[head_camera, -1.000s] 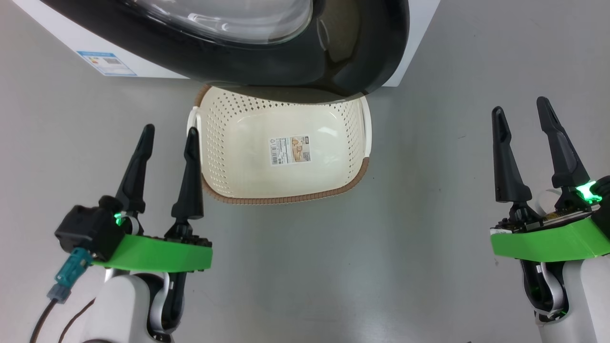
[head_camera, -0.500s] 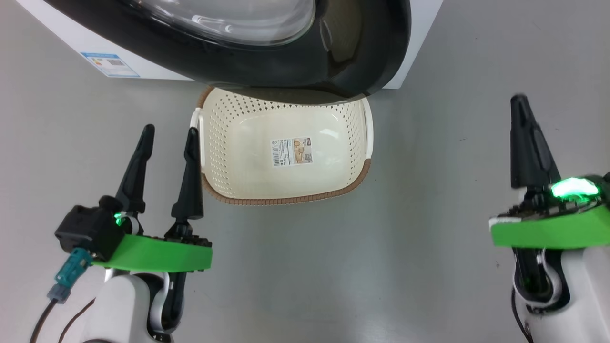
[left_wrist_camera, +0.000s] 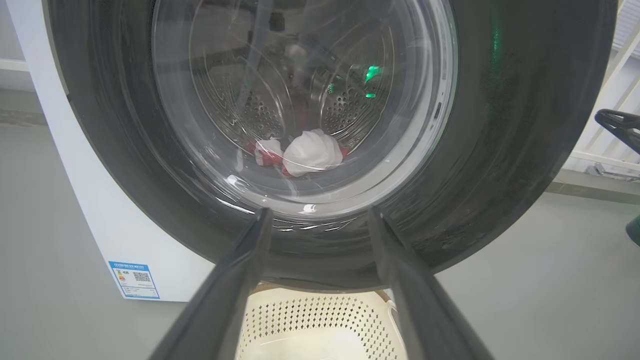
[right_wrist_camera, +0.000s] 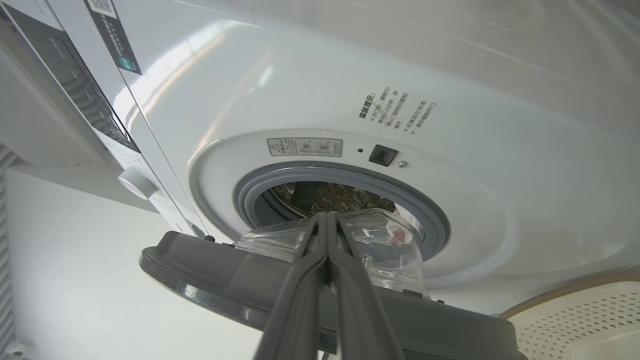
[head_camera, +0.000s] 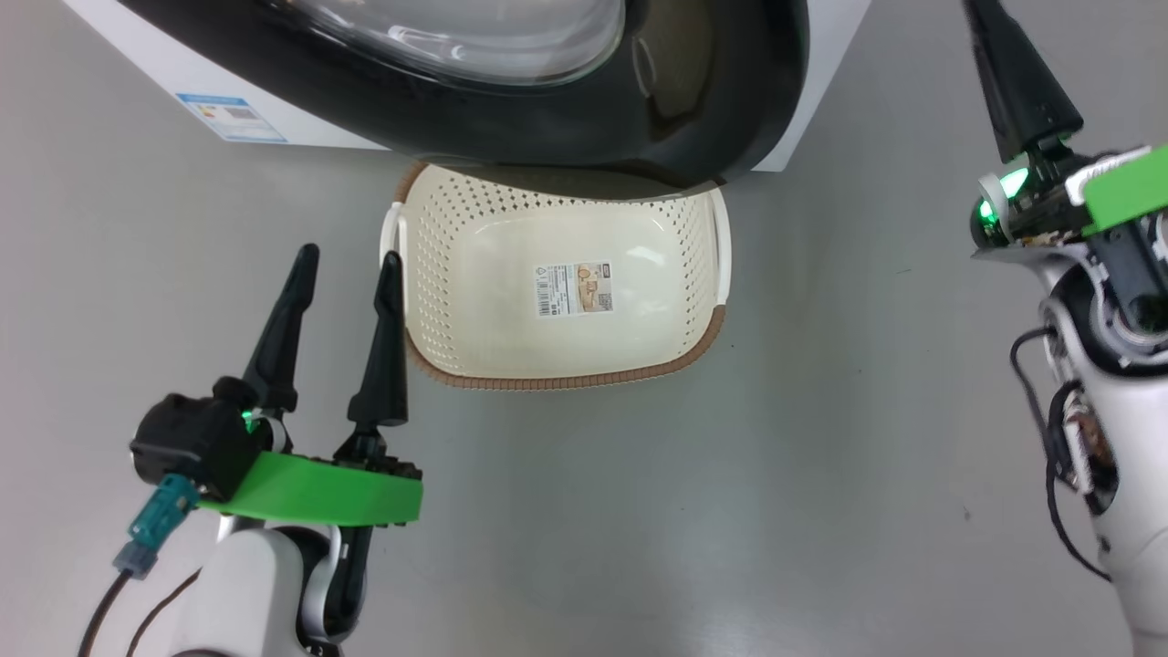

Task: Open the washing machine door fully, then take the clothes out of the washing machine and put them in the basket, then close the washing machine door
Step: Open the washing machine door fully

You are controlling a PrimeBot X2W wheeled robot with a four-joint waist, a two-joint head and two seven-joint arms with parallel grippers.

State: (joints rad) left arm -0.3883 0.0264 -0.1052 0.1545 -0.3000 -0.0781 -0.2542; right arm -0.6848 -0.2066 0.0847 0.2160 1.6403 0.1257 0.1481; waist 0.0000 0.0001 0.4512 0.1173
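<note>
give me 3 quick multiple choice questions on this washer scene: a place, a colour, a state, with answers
1. Where is the basket?
A) on the floor, partly under the washing machine door
B) on a shelf
C) on a table
2. What colour is the basket's rim?
A) blue
B) brown
C) black
3. How is the right gripper?
A) wide open
B) shut on cloth
C) shut, empty
Answers: 1 A, the door overhangs its far side; 2 B, a brown band edges it; 3 C, its fingers meet with nothing between.
</note>
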